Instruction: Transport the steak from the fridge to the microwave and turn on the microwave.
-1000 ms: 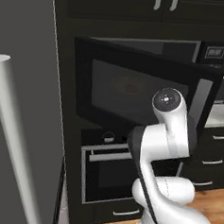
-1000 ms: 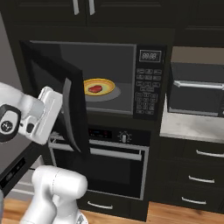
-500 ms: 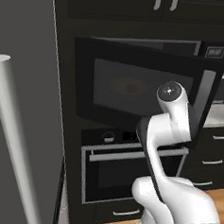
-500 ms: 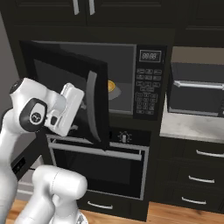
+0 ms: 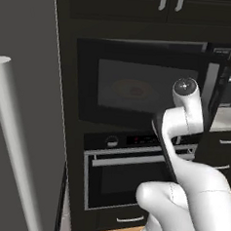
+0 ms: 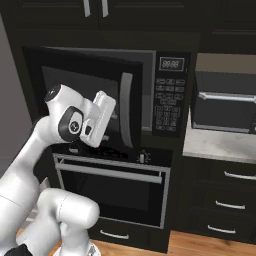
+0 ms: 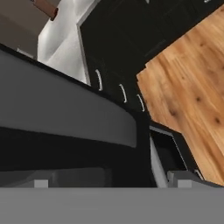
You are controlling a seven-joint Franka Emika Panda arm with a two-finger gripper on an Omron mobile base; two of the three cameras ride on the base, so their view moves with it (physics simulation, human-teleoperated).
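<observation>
The black built-in microwave with windowed door [image 6: 100, 95] stood with its door nearly shut, a narrow gap remaining at the keypad side. The small flat red steak [image 5: 135, 91] was dimly visible through the glass in the left base view, apparently lying on a pale round plate [image 5: 131, 89] inside the cavity; tint and blur permit no firmer statement. The white arm's two-finger gripper [image 6: 103, 116] was pressed flat against the door's outer face, just beside the curved silver vertical handle [image 6: 126, 111]. Its jaws stood released, grasping nothing. The steak therefore lay beyond the jaws, behind the door panel. The button keypad with small display [image 6: 167, 102] lay past the handle from the jaws, with that handle standing between. The black oven with horizontal bar handle [image 6: 112, 172] sat below the jaws, clear of the path.
</observation>
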